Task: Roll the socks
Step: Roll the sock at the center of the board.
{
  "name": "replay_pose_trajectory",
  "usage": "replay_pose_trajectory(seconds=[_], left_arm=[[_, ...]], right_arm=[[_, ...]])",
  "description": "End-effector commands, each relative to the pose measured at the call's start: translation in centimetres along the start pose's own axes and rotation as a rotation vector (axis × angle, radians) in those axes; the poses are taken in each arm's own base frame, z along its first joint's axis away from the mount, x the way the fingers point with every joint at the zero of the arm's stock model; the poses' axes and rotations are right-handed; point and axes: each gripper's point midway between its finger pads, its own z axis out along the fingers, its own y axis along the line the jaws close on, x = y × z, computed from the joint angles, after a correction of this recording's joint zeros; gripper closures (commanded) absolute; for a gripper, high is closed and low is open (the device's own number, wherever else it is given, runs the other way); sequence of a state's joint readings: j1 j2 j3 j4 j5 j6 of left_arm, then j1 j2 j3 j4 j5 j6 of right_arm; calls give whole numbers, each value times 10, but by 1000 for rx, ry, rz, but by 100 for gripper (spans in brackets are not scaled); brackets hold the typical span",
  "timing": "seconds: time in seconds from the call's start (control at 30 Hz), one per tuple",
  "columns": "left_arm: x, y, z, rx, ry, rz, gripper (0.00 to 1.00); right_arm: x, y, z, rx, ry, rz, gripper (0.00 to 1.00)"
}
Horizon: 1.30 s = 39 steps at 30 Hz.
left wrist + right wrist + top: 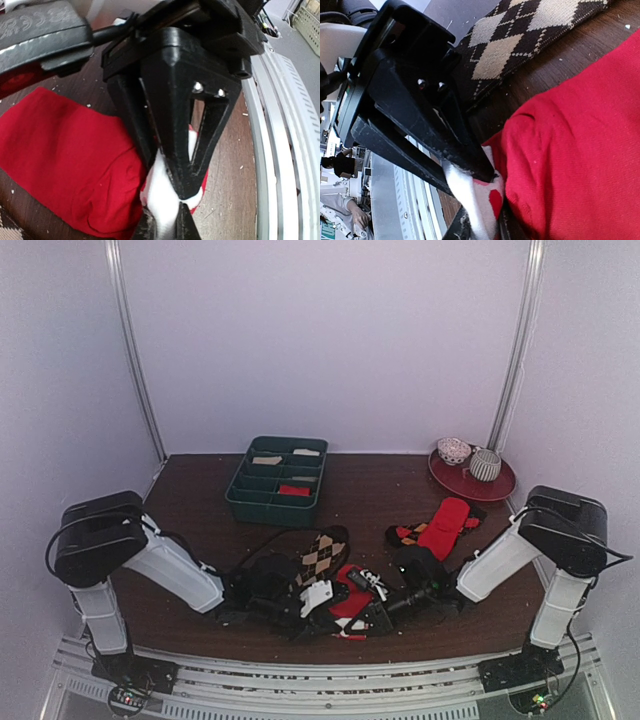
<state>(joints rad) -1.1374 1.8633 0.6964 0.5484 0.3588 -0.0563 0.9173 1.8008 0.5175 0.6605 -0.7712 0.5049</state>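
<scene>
The bright red sock [65,160] lies bunched on the brown table near its front edge, its white cuff [162,190] pulled up. My left gripper [162,224] is shut on that cuff from above. My right gripper [482,231] is shut on the same cuff [470,192], and the two sets of fingers meet tip to tip. In the top view both grippers, left [335,622] and right [358,620], crowd over the red sock [352,602]. The brown argyle sock [322,555] lies flat just behind it, and also shows in the right wrist view [520,35].
A plain red sock with a dark red-marked one [440,525] lies at mid right. A green divided tray [245,502] stands at the back centre. A red plate [500,488] with two rolled balls is at the back right. The metal rail [280,150] runs close by.
</scene>
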Motion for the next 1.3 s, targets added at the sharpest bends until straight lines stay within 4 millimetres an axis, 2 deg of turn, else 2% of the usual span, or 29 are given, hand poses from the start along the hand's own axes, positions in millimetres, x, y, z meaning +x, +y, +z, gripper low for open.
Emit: replay_pose_trajectory(seconds=[0.0, 0.13, 0.27, 0.37, 0.47, 0.57, 0.7, 0.97, 1.1, 1.27], left_arm=[[9, 4, 12, -3, 68, -54, 100], [33, 14, 17, -39, 186, -162, 100], [57, 19, 15, -14, 304, -331, 100], [60, 20, 9, 31, 316, -437, 100], [60, 21, 7, 54, 332, -485, 100], [61, 20, 8, 70, 369, -511, 100], [64, 20, 9, 72, 401, -526, 100], [73, 17, 9, 84, 427, -529, 100], [75, 18, 9, 86, 435, -523, 100], [76, 17, 8, 94, 438, -520, 100]], right_arm=[[78, -55, -11, 235, 213, 198, 80], [49, -42, -22, 258, 138, 74, 69], [8, -33, -48, 351, -44, -130, 66], [-15, -24, -70, 411, -207, -306, 56], [-21, -10, -81, 474, -303, -517, 51], [-26, 13, -80, 522, -356, -759, 46], [-30, 23, -67, 575, -323, -900, 46], [-26, 15, -42, 570, -233, -955, 45], [-15, 7, -27, 540, -167, -928, 48], [-3, -9, -21, 556, -117, -873, 53]])
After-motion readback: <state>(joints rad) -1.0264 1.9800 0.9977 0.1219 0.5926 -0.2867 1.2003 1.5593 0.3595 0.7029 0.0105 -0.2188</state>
